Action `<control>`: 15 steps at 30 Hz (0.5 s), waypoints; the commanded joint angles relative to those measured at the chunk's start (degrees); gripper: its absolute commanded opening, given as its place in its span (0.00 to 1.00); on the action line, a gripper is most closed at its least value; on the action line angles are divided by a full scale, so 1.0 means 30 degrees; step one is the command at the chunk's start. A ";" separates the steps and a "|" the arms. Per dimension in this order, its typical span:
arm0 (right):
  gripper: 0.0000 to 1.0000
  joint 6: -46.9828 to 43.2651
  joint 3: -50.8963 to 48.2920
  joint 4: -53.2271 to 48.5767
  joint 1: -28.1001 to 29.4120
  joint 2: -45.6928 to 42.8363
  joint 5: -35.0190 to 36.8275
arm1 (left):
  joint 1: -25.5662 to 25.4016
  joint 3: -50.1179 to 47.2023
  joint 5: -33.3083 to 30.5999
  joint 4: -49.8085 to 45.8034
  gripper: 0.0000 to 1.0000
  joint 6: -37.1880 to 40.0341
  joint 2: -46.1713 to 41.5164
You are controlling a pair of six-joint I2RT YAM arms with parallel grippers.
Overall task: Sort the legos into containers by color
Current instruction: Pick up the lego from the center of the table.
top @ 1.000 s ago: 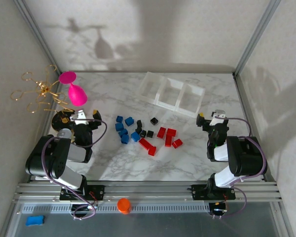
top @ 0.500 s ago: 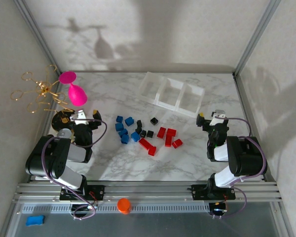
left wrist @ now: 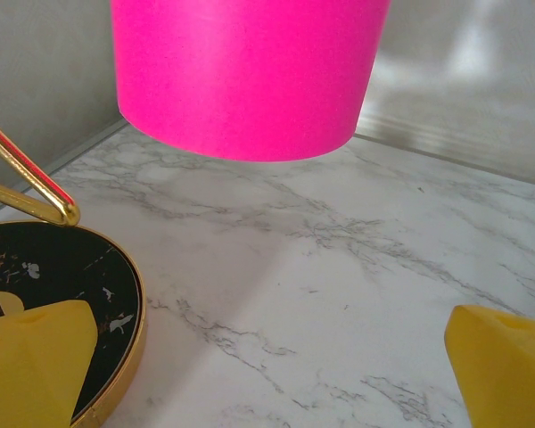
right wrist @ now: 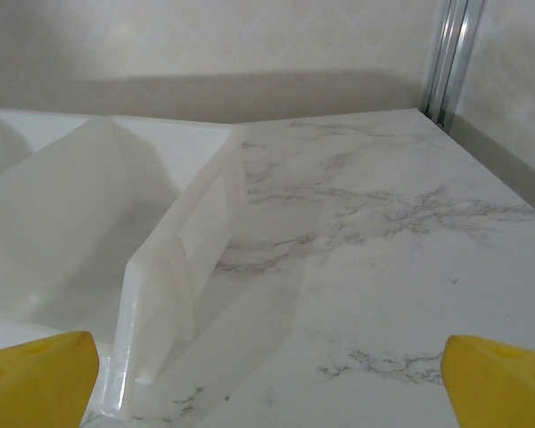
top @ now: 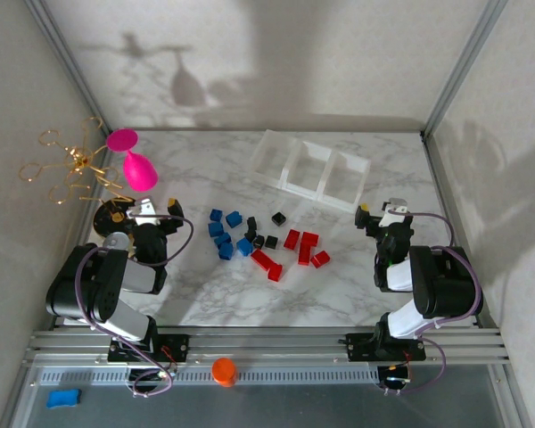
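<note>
Lying loose at the middle of the table (top: 339, 290), short of the empty tray (top: 310, 169) by its far edge, the legos (top: 263, 241) are unsorted, so the left gripper (top: 152, 210) and right gripper (top: 381, 212) sit near the side edges, fingers spread, holding nothing.

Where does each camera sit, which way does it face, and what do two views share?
Top external: above and behind the robot, looking down on the marble table, legos and clear tray; both arms show, with left claw and right claw.
Left wrist: low, facing the pink goblet and a black disc; own yellow fingertips at the bottom corners.
Right wrist: low, facing the tray's end compartment; own yellow fingertips likewise.
Shared: top and left wrist, the goblet; top and right wrist, the tray.
</note>
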 commanded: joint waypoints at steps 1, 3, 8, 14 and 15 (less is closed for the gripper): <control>0.99 -0.0234 0.0281 0.0715 0.0093 0.0028 -0.0247 | -0.0011 0.0283 0.0262 0.0356 0.99 0.0273 0.0039; 0.99 -0.0236 0.0285 0.0723 0.0097 0.0028 -0.0265 | -0.0011 0.0304 0.0262 0.0348 0.99 0.0273 0.0043; 0.99 -0.0234 0.0252 0.0752 0.0093 0.0028 -0.0243 | -0.0011 0.0263 0.0262 0.0402 1.00 0.0258 0.0034; 0.99 -0.0150 0.1305 -0.2109 0.0104 -0.1588 -0.0146 | -0.0011 0.2614 0.0538 -0.5659 0.99 0.0187 -0.1921; 0.99 -0.0124 0.1397 -0.2501 0.0094 -0.1947 -0.0218 | -0.0011 0.2830 0.0557 -0.6011 0.99 0.0159 -0.2055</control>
